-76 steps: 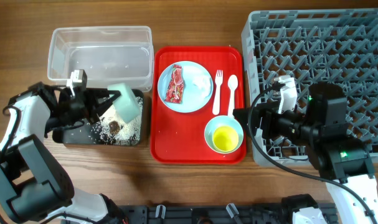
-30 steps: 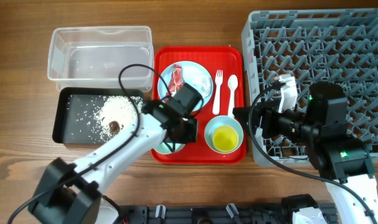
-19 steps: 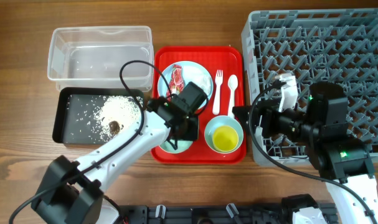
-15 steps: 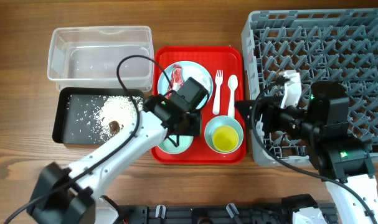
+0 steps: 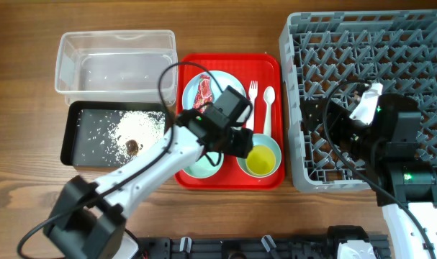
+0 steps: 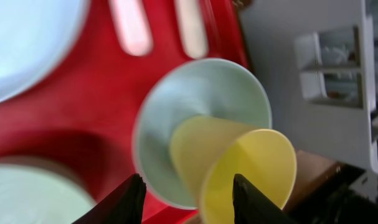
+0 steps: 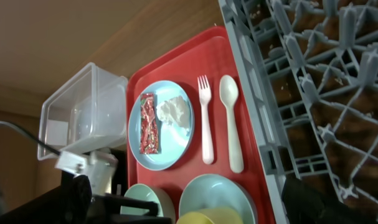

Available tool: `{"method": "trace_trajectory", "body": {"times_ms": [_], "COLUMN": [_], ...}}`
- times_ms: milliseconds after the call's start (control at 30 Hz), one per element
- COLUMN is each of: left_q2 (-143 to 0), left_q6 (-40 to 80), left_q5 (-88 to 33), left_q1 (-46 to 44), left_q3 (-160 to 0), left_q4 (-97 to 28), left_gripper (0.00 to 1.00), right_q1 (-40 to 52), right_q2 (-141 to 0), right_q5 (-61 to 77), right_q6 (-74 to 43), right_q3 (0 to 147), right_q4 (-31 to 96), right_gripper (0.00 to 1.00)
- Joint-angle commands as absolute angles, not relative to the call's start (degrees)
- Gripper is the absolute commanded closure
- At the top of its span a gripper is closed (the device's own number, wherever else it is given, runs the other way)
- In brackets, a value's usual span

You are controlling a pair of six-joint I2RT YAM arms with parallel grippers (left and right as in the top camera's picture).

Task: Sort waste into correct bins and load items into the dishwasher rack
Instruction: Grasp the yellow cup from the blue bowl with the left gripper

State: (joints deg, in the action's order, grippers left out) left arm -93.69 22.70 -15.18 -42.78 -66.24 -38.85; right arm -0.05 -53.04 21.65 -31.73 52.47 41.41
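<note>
"Yellow, small and plastic: is that cup [image 6: 238, 168] your step?"

"Yes. It stands inside the round light-blue bowl [image 6: 195, 93] on the flat red tray [image 5: 229, 60], close to the desk's near edge, about midway along. My left gripper [image 6: 189, 182] has its fingers [image 6: 127, 200] apart, one beside the cup and the other in front of its mouth. I can't tell if either touches."

"How would you take it well?"

"I'd pinch the cup's wall only, one finger inside the mouth, and lift straight up so the bowl isn't dragged. The round mint bowl [image 5: 204, 167] sits just beside the blue one, so no sideways swing. Then it goes across to the big grey pegged plastic rack [image 5: 362, 43] along the right edge."

"What can't you read?"

"The wrist picture is blurred, and the cup's base is hidden in the bowl. Overhead, my arm covers part of the round light-blue plate [image 7: 170, 140]. The right wrist shows the red crinkled wrapper [image 7: 148, 124] and white crumpled tissue [image 7: 173, 111] on it. My right gripper [image 5: 327, 119] hangs over the rack, and its jaws are apart."
</note>
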Motion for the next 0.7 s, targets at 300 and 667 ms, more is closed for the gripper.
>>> {"method": "trace_trajectory", "body": {"times_ms": [300,667], "left_q2": [-97.6,-94.2], "left_q6": [16.7,18.9], "left_q5": [-14.0,-15.4], "left_q1": [-49.7,-43.8], "left_q3": [-66.6,-67.5], "left_q4": [-38.1,-39.9], "left_gripper": [0.82,0.96], "right_q1": [-0.2,-0.2], "right_q2": [-53.0,-53.0], "right_q5": [20.6,30.8], "right_q6": [-32.9,-20.8], "right_q3": [53.7,53.7], "right_q4": [43.8,43.3], "right_gripper": [0.0,0.0]}}
